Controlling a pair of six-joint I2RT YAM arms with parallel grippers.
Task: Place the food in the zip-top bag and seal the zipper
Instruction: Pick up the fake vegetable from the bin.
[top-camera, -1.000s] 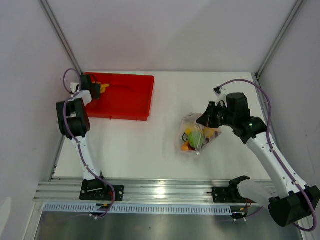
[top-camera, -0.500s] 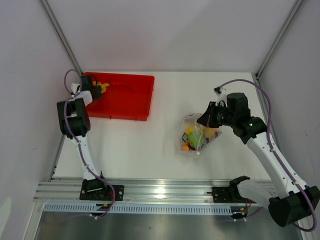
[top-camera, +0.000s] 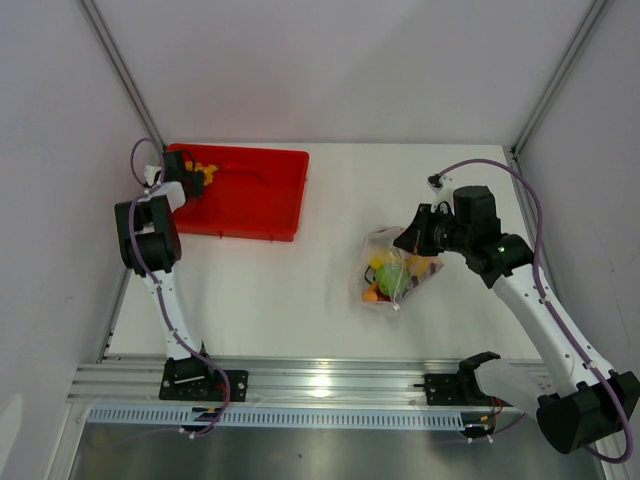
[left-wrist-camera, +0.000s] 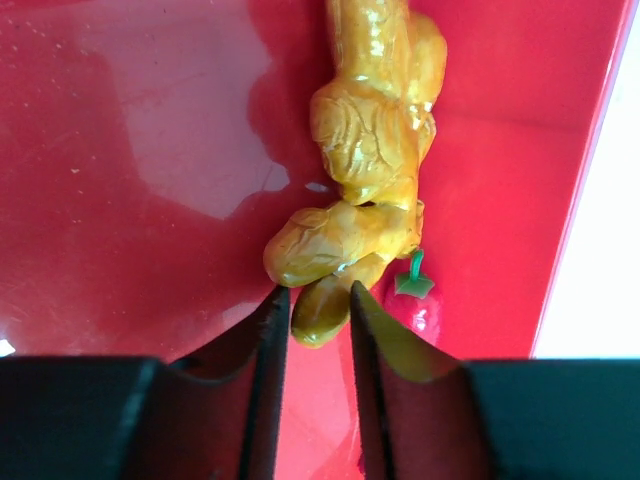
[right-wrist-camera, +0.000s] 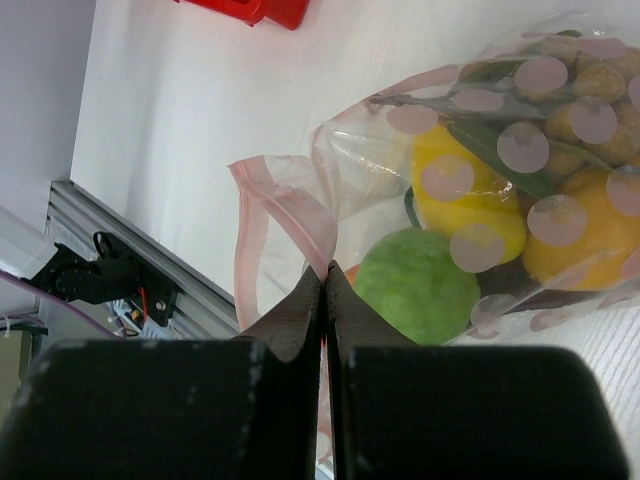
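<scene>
**Left wrist view: the yellow piece's near tip lies between the jaws, its length running straight away**

In the left wrist view, the left pincer (left-wrist-camera: 318, 296) stands narrow, one jaw on each side of the lowest lobe of the yellow knobbly piece (left-wrist-camera: 370, 150). We cannot tell whether the jaws already press on it or only bracket it. The piece's long axis runs away from the pincer, leaning slightly right, so the jaws cross it at its thin end, not its bulk. We judge that a hold there could let the heavy far end swing or slip.

A small red pepper (left-wrist-camera: 420, 310) lies just beside the right-hand jaw, touching the yellow piece or close to it. Both sit on the glossy floor of the red tray (left-wrist-camera: 130, 150), near one wall. There is bare floor on the other side.

The left arm is plainly the nearer one. The right pincer (right-wrist-camera: 326, 275) is well apart across the tabletop (top-camera: 300, 290), closed on the film of the zip-top bag (right-wrist-camera: 350, 160) close to the pink zipper (right-wrist-camera: 298, 215). The mouth is not yet sealed, and a lime (right-wrist-camera: 415, 285) and other foods are inside. We judge the carry from tray to bag to be unobstructed.
</scene>
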